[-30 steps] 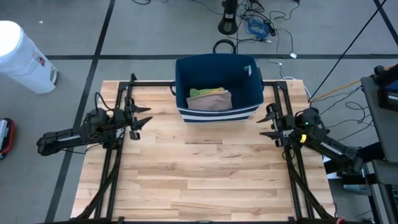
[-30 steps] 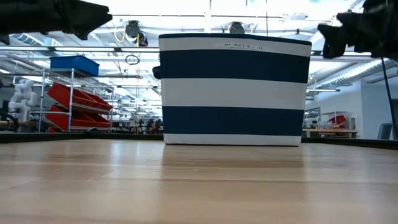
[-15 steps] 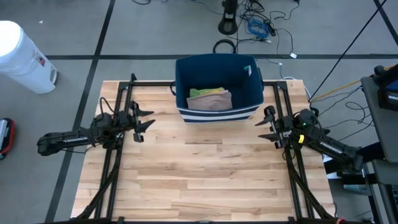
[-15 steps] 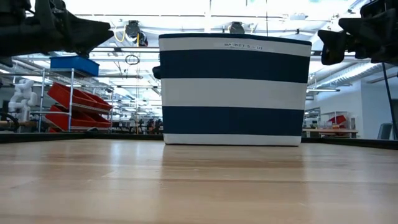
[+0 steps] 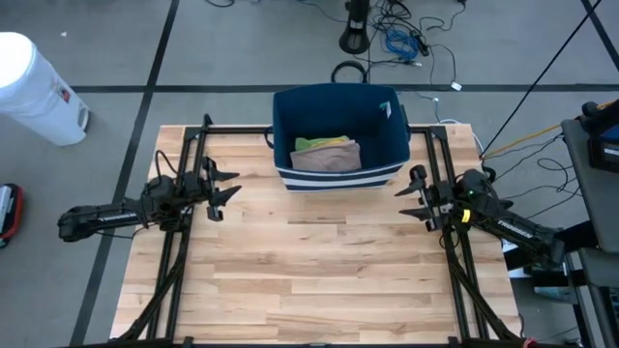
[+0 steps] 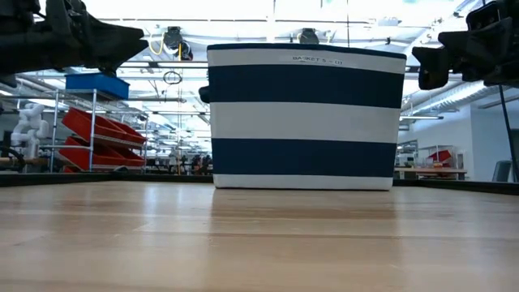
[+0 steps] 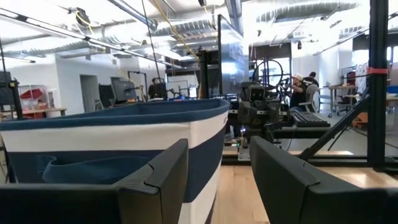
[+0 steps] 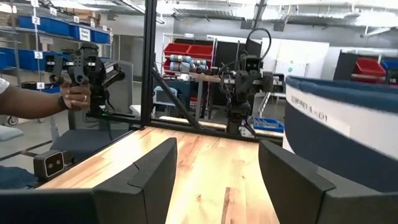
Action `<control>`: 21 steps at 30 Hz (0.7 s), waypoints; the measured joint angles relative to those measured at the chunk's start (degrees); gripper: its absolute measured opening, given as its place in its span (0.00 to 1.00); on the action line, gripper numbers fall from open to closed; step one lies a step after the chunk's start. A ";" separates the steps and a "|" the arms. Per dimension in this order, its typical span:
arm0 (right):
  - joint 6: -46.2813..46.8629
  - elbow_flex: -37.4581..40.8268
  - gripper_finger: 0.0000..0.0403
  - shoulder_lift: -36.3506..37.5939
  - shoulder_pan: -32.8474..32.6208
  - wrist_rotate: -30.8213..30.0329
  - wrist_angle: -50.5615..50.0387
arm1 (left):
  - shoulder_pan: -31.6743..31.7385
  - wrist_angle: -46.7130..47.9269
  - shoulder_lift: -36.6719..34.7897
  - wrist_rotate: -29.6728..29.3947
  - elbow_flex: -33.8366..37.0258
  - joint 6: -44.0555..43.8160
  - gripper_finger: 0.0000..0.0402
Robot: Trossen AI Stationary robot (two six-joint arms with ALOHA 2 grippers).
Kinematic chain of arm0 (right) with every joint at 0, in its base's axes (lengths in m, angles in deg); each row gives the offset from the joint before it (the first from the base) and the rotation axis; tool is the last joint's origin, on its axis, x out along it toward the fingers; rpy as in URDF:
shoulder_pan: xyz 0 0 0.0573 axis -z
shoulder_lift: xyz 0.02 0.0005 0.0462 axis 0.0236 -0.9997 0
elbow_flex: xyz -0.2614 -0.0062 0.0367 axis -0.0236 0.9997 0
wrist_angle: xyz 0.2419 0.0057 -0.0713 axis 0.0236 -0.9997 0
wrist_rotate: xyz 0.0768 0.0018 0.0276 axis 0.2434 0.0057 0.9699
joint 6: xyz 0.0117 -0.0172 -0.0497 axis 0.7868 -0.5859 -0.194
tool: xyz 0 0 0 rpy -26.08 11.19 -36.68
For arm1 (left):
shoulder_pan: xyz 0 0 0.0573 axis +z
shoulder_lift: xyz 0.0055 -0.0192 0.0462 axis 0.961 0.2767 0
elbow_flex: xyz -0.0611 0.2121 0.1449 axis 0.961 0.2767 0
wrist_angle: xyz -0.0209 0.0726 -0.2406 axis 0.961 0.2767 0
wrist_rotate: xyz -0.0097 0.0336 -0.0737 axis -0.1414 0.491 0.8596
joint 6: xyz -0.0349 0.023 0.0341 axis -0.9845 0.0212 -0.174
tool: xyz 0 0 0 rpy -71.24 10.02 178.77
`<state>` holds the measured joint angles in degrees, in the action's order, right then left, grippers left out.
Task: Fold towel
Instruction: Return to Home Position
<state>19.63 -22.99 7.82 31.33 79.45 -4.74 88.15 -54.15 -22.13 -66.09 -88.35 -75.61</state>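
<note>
A navy-and-white striped bin [image 5: 338,177] stands at the middle of the far edge of a pale butcher-block table [image 5: 309,271]. Folded towels [image 5: 327,155] lie stacked inside it, light brown with a pale green one showing. The left gripper [image 5: 227,184] hangs above the table's left side and the right gripper [image 5: 407,191] above its right. Each is level with the bin's front, apart from it, with fingers partly open and holding nothing. Black frame rails run along both sides of the bare wood. On the grey floor a white drum [image 5: 34,87] sits off the far left corner, and cables [image 5: 397,43] tangle beyond the bin. Behind the table, red bins fill shelves [image 6: 97,130] under bright ceiling lights. A person's hand [image 8: 76,99] grips dark equipment beside the table.
</note>
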 joint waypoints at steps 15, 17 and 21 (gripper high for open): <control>-0.01 -0.02 0.53 0.00 -0.01 0.18 -3.84 | 0.00 4.18 0.00 -0.01 0.00 -0.88 0.45; -1.55 -0.02 0.53 -0.01 -0.02 0.84 -7.01 | 0.00 5.03 0.00 -0.01 0.00 -0.88 0.45; -4.19 -0.02 0.53 -0.68 -0.04 1.57 -7.21 | 0.00 5.02 0.00 -0.01 0.00 -0.86 0.45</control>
<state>15.44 -23.01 7.14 31.28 81.01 -11.96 88.15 -49.13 -22.13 -66.10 -88.35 -76.47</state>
